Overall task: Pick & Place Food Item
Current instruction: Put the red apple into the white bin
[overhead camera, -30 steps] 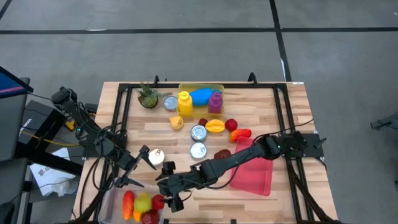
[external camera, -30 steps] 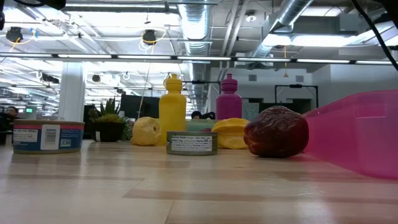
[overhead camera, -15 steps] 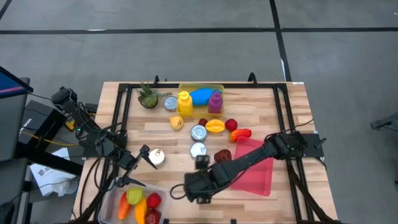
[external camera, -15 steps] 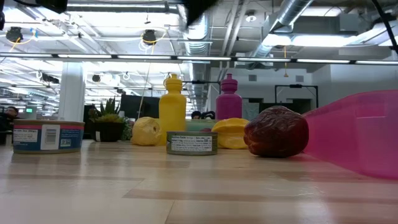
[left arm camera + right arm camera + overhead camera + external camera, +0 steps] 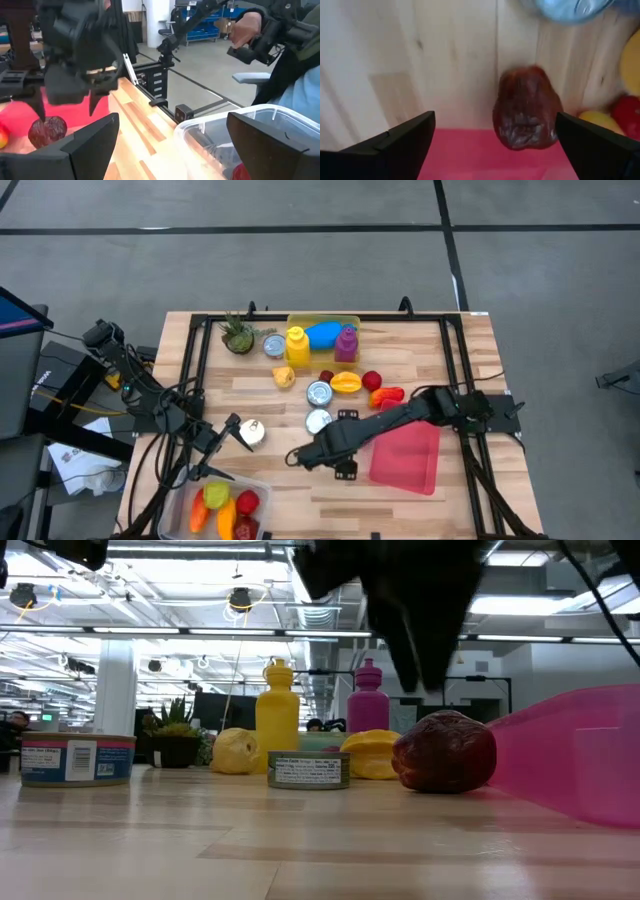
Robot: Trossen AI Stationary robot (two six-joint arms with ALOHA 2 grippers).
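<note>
A dark red wrinkled fruit (image 5: 527, 107) rests on the wood beside the pink tray (image 5: 405, 455); it also shows in the low view (image 5: 445, 750). My right gripper (image 5: 345, 442) hangs above it, pointing down, open wide, with a finger on either side and well clear of it (image 5: 495, 145). A clear container (image 5: 215, 505) at the table's near left corner holds orange, yellow and red food pieces. My left gripper (image 5: 222, 450) waits open just beyond that container (image 5: 250, 135), touching nothing.
Behind the fruit stand two cans (image 5: 319, 392), a yellow star-shaped piece (image 5: 346, 383), red pieces (image 5: 385, 394), a yellow bottle (image 5: 296, 345), a purple bottle (image 5: 346, 343), a small plant (image 5: 238, 335) and another can (image 5: 250, 432). A person's hand (image 5: 245, 30) shows beyond the table.
My right gripper has swung away from the clear container at the near left corner. It travelled toward the table's right and far side and now hangs over the dark red fruit. It has come into the low view from above. The left arm has kept still.
</note>
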